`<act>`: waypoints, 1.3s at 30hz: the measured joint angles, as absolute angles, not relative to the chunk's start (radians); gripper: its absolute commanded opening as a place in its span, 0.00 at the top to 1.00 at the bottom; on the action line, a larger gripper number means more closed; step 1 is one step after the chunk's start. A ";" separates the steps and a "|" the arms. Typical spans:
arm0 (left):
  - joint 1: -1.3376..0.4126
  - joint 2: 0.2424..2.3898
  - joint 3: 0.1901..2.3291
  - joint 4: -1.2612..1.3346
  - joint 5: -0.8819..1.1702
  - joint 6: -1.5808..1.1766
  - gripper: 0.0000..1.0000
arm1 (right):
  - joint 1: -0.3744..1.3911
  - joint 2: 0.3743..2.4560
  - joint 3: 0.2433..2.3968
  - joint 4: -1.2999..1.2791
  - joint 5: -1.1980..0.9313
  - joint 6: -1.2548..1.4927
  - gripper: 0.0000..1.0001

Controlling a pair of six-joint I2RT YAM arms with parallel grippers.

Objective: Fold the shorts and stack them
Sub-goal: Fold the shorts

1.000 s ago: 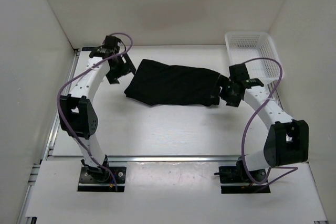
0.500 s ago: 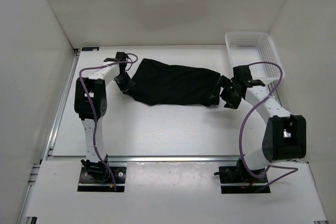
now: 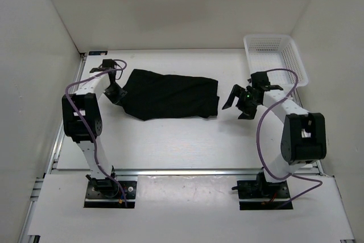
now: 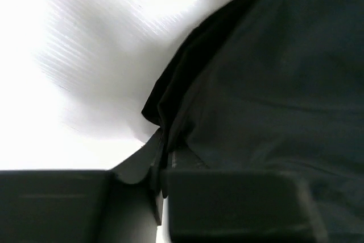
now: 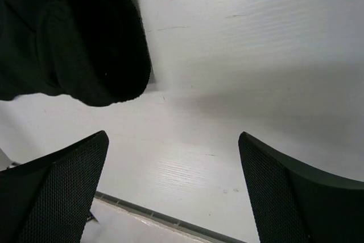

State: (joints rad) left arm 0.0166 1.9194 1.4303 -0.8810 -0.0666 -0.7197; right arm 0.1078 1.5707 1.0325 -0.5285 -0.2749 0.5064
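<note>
- Left gripper (image 4: 159, 176): the left wrist view shows its two fingers brought together, with a dark fold at the edge of the shorts (image 4: 273, 83) pinched in the thin slit between them. The top view shows only that this gripper sits at the garment's left edge (the pinch is too small to read there).
- Right gripper (image 5: 176, 197): the right wrist view shows its jaws spread wide, with nothing but bare table (image 5: 239, 55) between them. A rounded corner of the black fabric lies at upper left, apart from both fingers.
- In the top view the shorts (image 3: 170, 95) lie spread on the table's left-centre. The left gripper (image 3: 116, 93) is at their left edge, and the right gripper (image 3: 237, 104) is near their right edge but clear of it.
- White mesh basket (image 3: 297, 61): it stands in the far right corner, just behind the right arm's forearm and well apart from the garment. A purple cable (image 3: 263, 132) loops beside that arm.
- White walls (image 3: 34, 83) enclose the left, back and right sides, and the left arm stands close to the table's left edge.
- A broad strip of bare table lies between the garment and the arm bases.
</note>
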 measured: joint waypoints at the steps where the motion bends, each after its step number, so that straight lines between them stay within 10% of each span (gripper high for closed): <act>1: 0.017 1.916 1.430 -0.880 -0.069 -0.715 0.71 | 0.115 1.599 1.039 -0.524 -0.293 0.502 0.00; 2: 0.014 1.916 1.430 -0.880 -0.069 -0.712 0.59 | 0.125 1.626 1.049 -0.519 -0.309 0.501 0.00; 3: 0.010 1.917 1.429 -0.880 -0.069 -0.708 0.26 | 0.136 1.650 1.060 -0.514 -0.324 0.501 0.00; 6: 0.003 1.917 1.423 -0.883 -0.067 -0.696 0.00 | 0.166 1.708 1.090 -0.483 -0.362 0.524 0.00; 18: -0.001 1.840 1.436 -0.935 -0.072 -0.676 0.05 | 0.204 1.768 1.139 -0.406 -0.298 0.683 0.29; 27: -0.001 1.821 1.480 -0.965 -0.085 -0.666 0.05 | 0.242 1.984 1.501 -0.458 -0.173 0.578 0.32; 35: -0.001 1.821 1.480 -0.986 -0.098 -0.663 0.06 | 0.251 2.123 1.563 -0.473 -0.167 0.531 0.72; 39: -0.001 1.821 1.480 -0.990 -0.098 -0.662 0.06 | 0.266 2.123 1.577 -0.469 -0.158 0.514 0.63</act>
